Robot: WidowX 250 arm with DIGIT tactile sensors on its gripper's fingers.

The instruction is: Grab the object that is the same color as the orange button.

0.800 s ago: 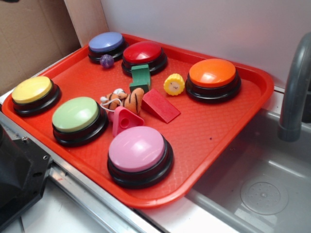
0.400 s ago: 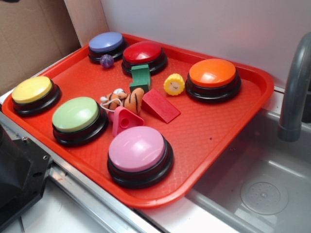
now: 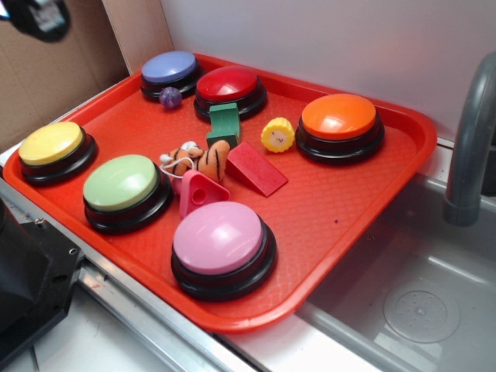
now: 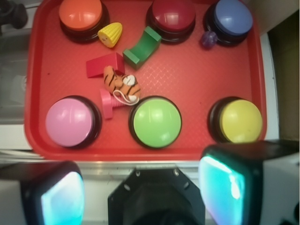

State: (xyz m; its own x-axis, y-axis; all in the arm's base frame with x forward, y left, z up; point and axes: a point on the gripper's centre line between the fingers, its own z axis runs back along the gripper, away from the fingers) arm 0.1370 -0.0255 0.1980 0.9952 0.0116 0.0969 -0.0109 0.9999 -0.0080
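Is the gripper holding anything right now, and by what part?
Nothing is held. The gripper is open and above the tray's near edge; the toy tiger lies untouched on it.

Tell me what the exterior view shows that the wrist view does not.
Only the exterior view shows the white wall. Only the wrist view shows the gripper open, with its fingers wide apart, above the tray's near edge. Both show the tray, six buttons including the orange button, and the tiger beside the pink block and red wedge.
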